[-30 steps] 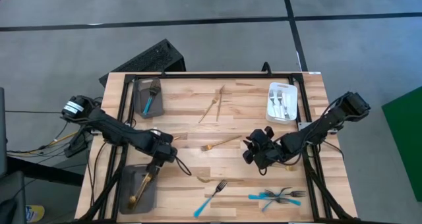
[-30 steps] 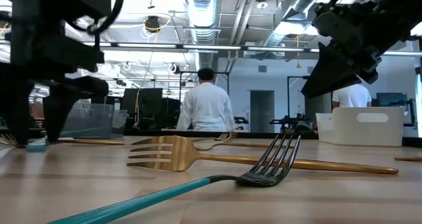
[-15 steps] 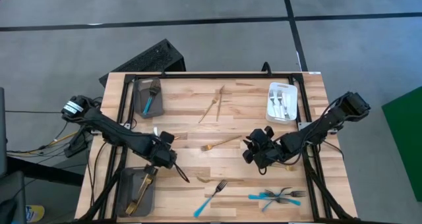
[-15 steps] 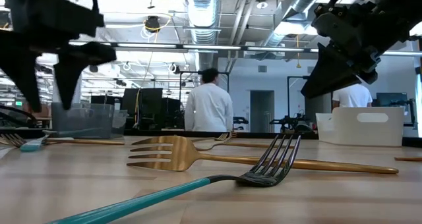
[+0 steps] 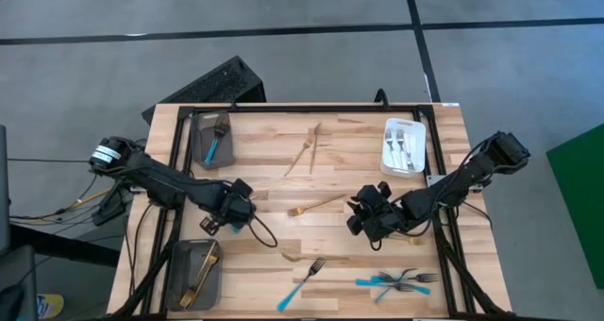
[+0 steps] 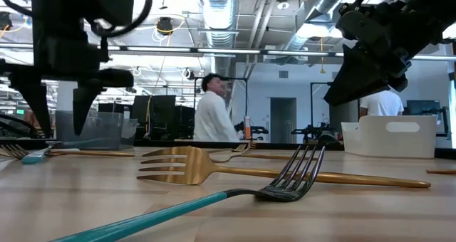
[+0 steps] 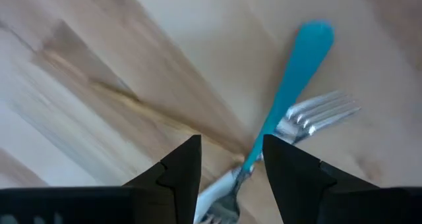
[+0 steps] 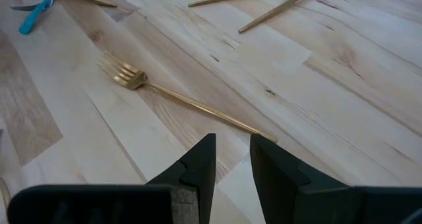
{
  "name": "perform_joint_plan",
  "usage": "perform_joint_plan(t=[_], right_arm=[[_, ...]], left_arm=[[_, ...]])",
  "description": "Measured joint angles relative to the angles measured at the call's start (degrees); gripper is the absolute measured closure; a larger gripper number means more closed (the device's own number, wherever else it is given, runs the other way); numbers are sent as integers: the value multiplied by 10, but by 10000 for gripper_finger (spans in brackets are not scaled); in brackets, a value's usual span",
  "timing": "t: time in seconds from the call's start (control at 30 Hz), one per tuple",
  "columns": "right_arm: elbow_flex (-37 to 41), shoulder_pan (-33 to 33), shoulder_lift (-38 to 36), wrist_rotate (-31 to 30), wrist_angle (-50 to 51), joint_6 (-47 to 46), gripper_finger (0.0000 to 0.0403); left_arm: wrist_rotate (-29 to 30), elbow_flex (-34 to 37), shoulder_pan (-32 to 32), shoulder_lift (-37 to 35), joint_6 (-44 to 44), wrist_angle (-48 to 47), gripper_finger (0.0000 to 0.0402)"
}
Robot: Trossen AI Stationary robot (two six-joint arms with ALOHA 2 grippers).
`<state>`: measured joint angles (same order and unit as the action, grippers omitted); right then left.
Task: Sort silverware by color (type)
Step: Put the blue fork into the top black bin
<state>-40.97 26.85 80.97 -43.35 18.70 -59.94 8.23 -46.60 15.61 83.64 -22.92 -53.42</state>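
At the counter's (image 5: 377,175) left edge, one grey tray (image 5: 196,273) holds a gold piece (image 5: 203,269) and another grey tray (image 5: 211,139) a turquoise-handled fork (image 5: 216,140). The left pincer (image 5: 236,215) hovers between those trays over a crossed turquoise fork (image 7: 290,85) and silver fork (image 7: 315,112), its fingers parted and empty. Mid-counter, gold forks (image 5: 304,154) and one gold fork (image 5: 316,205) lie unsorted, with another turquoise fork (image 5: 301,283) nearer the front. The right pincer (image 5: 363,217) waits right of centre, slightly parted, holding nothing. Right of it, the white tray (image 5: 404,147) holds silver forks, and a mixed heap (image 5: 398,281) is left. I judge the sorting under halfway.
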Motion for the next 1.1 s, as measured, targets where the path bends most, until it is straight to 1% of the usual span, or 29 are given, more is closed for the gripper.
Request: perform_joint_plan(t=[0.17, 0.27, 0.47, 0.83, 1.1], right_arm=[[0, 0, 0, 0, 3, 0, 282], [0, 0, 0, 0, 3, 0, 282], [0, 0, 0, 0, 4, 0, 282], [0, -4, 0, 0, 5, 0, 282], [0, -4, 0, 0, 0, 0, 282]], left_arm=[[0, 12, -17, 0, -12, 0, 252], [0, 27, -25, 0, -15, 3, 265], [-1, 57, -46, 0, -15, -12, 309], [-1, 62, -70, -1, -15, -11, 392], [-3, 58, -78, -1, 6, 0, 397]])
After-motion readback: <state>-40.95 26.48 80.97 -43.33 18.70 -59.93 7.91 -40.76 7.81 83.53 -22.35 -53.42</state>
